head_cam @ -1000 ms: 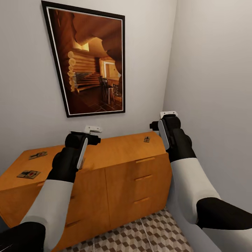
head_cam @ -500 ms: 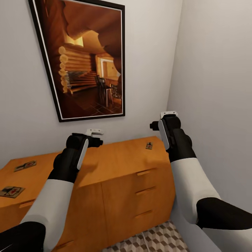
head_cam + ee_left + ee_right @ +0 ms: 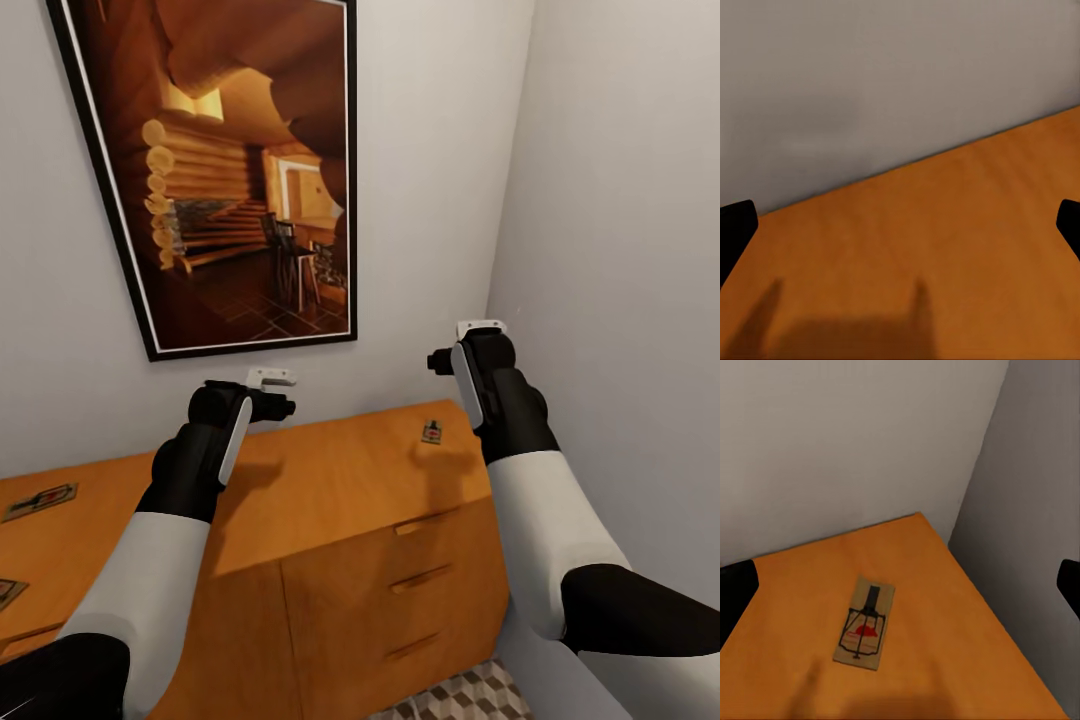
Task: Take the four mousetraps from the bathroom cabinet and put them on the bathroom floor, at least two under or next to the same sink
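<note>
Three mousetraps lie flat on the cabinet (image 3: pixel 340 480) top: one (image 3: pixel 431 432) near the back right corner, close to the side wall; one (image 3: pixel 40 497) far left by the back wall; one (image 3: pixel 8 592) cut off at the head view's left edge. Left pincer (image 3: pixel 272 380): raised over the cabinet top near the back wall, fingers spread wide, empty. Right pincer (image 3: pixel 481 327): raised above the right-corner mousetrap (image 3: pixel 865 622), fingers wide apart, empty. Framed picture (image 3: pixel 230 170) of a log-cabin interior hangs on the wall above. Bathroom floor (image 3: pixel 450 700): cube-patterned tiles show below the cabinet.
</note>
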You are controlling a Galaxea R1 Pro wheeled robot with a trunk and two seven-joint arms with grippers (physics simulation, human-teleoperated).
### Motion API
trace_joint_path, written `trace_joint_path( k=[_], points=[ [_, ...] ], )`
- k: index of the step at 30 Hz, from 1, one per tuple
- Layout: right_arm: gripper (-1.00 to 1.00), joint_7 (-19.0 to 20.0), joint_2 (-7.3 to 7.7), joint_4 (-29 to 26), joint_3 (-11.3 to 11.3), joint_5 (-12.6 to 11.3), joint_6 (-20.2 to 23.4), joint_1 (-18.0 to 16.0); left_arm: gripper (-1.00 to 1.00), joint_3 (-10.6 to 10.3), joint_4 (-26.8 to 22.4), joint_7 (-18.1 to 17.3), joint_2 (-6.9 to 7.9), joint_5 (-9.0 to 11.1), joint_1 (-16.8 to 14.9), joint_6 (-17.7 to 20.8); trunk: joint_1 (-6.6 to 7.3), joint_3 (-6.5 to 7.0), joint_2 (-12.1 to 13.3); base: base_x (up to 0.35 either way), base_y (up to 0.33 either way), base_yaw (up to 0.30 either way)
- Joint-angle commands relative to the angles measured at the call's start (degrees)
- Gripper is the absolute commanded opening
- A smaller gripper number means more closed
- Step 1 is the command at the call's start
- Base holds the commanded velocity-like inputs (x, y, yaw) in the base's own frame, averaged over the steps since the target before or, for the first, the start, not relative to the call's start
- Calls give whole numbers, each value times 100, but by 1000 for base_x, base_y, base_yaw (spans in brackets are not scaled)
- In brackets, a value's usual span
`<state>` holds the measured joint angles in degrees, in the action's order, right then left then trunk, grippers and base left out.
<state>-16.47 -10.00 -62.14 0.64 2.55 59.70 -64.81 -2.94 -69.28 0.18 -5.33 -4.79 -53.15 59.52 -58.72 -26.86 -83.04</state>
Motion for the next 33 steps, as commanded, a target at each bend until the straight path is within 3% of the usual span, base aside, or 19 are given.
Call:
trace_joint_path(
  k=[1, 10, 15, 33],
  points=[
    [100, 3, 0, 43, 9, 23, 30, -5, 100, -5, -3, -1, 1, -29, -4, 27, -1, -7, -4, 58, 0, 0],
    [100, 4, 0, 855, -6, 27, 30, -5, 100, -5, 60, 6, 4, -13, -8, 48, -1, -7, -4, 22, 0, 0],
    [100, 4, 0, 1046, -9, 32, 30, -5, 100, -5, 238, 6, 5, -3, -8, 48, -1, -7, -4, 5, 0, 0],
    [100, 17, 0, 1082, -19, 20, 30, -5, 100, -5, 1087, 0, 47, 30, -7, 45, -1, -7, -4, 1, 0, 0]
  ],
)
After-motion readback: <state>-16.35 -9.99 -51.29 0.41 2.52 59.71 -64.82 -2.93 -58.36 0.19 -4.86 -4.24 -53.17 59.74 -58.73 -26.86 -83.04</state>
